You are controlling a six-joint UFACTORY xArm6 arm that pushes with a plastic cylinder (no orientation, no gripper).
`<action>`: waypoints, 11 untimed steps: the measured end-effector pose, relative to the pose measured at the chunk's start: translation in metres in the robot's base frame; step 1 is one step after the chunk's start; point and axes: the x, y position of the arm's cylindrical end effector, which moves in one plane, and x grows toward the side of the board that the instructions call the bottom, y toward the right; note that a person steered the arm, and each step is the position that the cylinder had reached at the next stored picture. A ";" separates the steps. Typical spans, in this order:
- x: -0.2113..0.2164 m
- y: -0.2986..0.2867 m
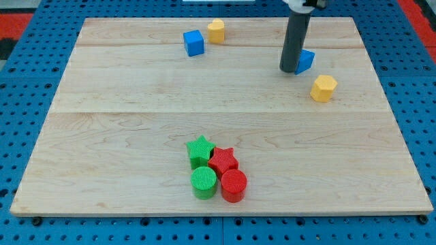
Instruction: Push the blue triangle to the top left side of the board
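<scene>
Blue triangle, yellow hexagon — red star.

Robot end piece: a straight, smooth, dark grey cylindrical rod of even thickness, matte and unmarked. My tip is its blunt, flat lower end. At 12 o'clock the rod enters a white fitting with a dark band, cut off by the view's top.

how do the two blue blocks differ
The blue cube stands fully visible at the view's top, left of centre; the blue triangle sits further right, partly hidden behind my tip. The cube neighbours a yellow block; the triangle touches my tip. Both are blue.
</scene>
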 end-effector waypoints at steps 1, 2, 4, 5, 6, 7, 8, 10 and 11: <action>-0.015 0.034; 0.013 0.037; 0.027 0.067; 0.008 0.080; -0.011 0.081; -0.020 0.078; -0.025 0.076; -0.026 0.053; -0.030 0.052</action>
